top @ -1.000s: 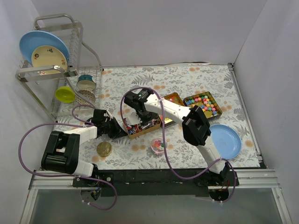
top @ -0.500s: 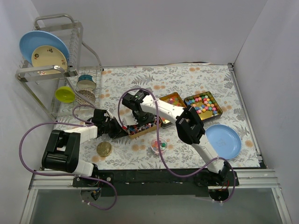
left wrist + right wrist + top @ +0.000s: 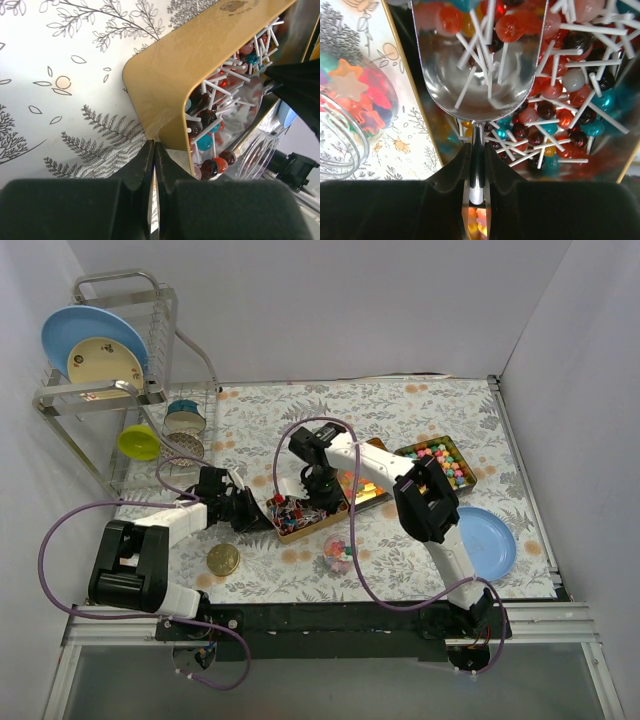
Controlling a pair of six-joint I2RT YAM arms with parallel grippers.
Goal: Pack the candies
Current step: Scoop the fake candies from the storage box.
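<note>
A gold tin (image 3: 285,532) holds red, blue and white lollipop candies (image 3: 292,511). My right gripper (image 3: 322,500) is shut on the handle of a metal scoop (image 3: 470,85), whose bowl sits in the tin with a few lollipops (image 3: 570,115) in it. My left gripper (image 3: 250,517) is shut, its tips (image 3: 153,147) against the tin's outer corner (image 3: 165,65). A small clear jar (image 3: 338,553) of star gummies stands just in front of the tin, and shows in the right wrist view (image 3: 342,150). Tins of orange gummies (image 3: 367,486) and pastel cubes (image 3: 440,462) lie to the right.
A round gold lid (image 3: 222,560) lies near the left arm. A blue plate (image 3: 485,540) sits at the right front. A dish rack (image 3: 110,390) with plates, a yellow bowl and cups fills the left back corner.
My right gripper has turned and come slightly toward me, bringing the scoop down into the lollipop tin. The tin has shifted slightly. The left gripper has stayed at the tin's corner.
</note>
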